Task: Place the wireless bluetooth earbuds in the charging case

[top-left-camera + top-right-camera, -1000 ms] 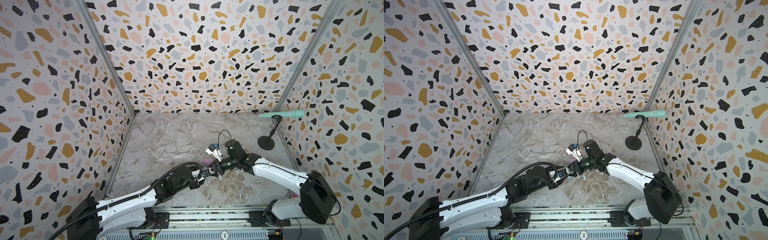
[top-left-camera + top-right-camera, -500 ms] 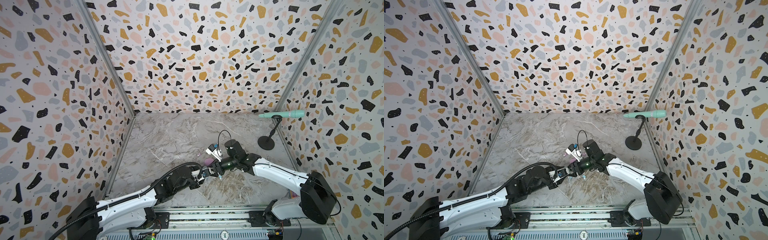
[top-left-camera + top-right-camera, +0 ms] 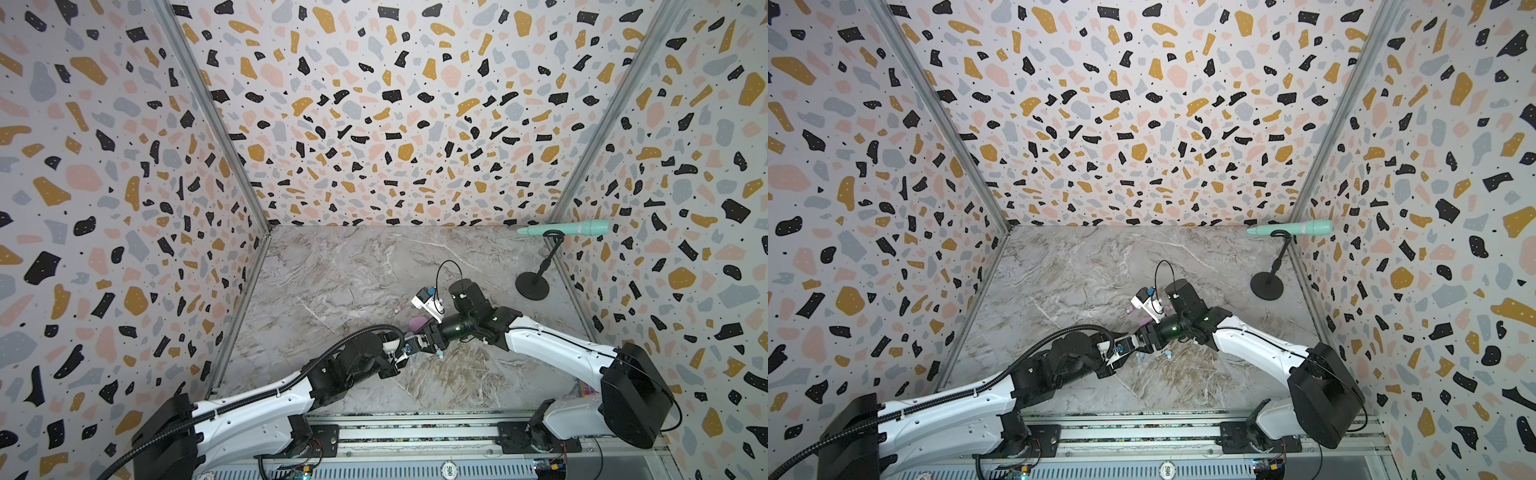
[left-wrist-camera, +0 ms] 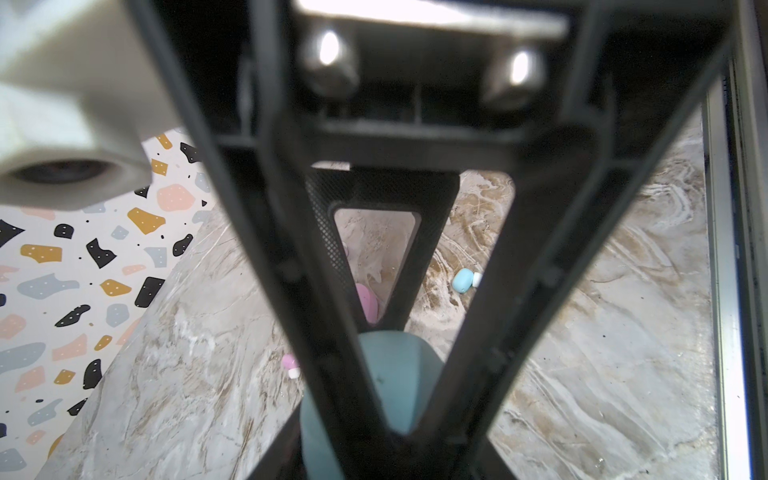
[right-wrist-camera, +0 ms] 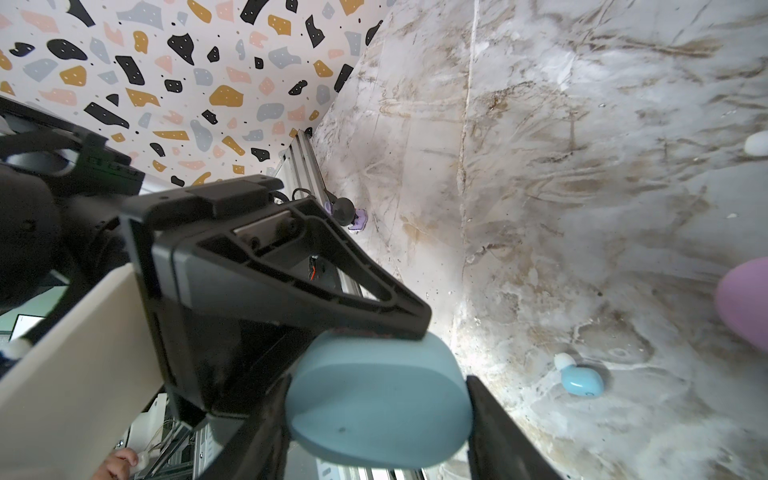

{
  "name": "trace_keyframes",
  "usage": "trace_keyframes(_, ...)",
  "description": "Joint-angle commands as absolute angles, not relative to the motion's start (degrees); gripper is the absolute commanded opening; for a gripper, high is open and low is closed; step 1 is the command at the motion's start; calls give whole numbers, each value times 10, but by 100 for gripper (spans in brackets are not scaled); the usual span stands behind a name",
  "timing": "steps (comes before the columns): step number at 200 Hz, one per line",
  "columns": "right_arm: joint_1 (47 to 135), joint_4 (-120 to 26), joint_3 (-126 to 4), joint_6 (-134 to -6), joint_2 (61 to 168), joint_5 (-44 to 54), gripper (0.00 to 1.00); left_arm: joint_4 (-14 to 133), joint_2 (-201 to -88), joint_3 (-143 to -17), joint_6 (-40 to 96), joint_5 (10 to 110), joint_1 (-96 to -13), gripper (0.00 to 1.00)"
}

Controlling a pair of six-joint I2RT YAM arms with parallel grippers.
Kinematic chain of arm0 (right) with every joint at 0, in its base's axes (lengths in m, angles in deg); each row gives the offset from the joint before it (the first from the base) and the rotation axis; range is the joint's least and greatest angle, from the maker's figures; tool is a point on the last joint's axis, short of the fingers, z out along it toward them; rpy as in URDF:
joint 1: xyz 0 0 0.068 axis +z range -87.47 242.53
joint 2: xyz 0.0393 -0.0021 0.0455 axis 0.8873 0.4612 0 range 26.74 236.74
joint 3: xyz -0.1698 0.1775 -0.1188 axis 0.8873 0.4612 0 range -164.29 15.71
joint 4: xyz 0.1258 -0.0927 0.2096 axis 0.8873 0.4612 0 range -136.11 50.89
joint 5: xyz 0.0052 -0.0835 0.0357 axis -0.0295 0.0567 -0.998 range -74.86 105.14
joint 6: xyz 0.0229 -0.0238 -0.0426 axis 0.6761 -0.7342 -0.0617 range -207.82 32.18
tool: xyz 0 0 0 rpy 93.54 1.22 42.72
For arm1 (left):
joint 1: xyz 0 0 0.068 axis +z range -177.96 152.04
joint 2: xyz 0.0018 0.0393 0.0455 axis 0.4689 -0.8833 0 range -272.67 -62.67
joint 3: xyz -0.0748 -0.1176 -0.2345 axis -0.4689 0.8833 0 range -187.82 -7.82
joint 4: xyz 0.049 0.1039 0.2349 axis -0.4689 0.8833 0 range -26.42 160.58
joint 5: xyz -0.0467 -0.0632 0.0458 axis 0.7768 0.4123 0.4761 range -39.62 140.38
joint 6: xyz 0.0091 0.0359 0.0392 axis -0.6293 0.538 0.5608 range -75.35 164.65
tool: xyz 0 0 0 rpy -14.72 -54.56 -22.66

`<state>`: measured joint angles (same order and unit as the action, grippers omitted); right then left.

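Both grippers meet mid-table at a closed blue charging case (image 5: 378,399), lifted off the marble. My right gripper (image 5: 380,411) is shut across its width, one finger on each side. My left gripper (image 3: 406,350) closes on it from the opposite side. One of its fingers (image 5: 365,299) lies on the case's top edge; the other is hidden. A blue earbud (image 5: 582,380) lies on the marble just beside the right gripper (image 3: 423,338), and shows again as the blue earbud (image 4: 463,280). A pink earbud (image 4: 291,365) and a pink case (image 3: 417,322) lie just behind the grippers.
A mint microphone (image 3: 565,228) rests on a black stand (image 3: 532,286) at the back right corner. Terrazzo walls close in three sides. The metal rail (image 3: 415,436) carrying both arm bases runs along the front edge.
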<state>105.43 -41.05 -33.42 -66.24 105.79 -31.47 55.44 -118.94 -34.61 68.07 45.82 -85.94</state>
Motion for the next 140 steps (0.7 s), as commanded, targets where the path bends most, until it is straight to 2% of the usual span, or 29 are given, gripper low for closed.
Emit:
trace_keyframes(1,1064,-431,-336,-666,1035,-326,0,531,-1184,-357,683,464,-863,47)
trace_keyframes(75,1064,-434,-335,-665,1036,-326,0,535,-1186,-359,683,468,-863,49)
trace_keyframes(140,1064,-435,-332,-666,1029,-323,0,539,-1188,-362,685,468,-863,35)
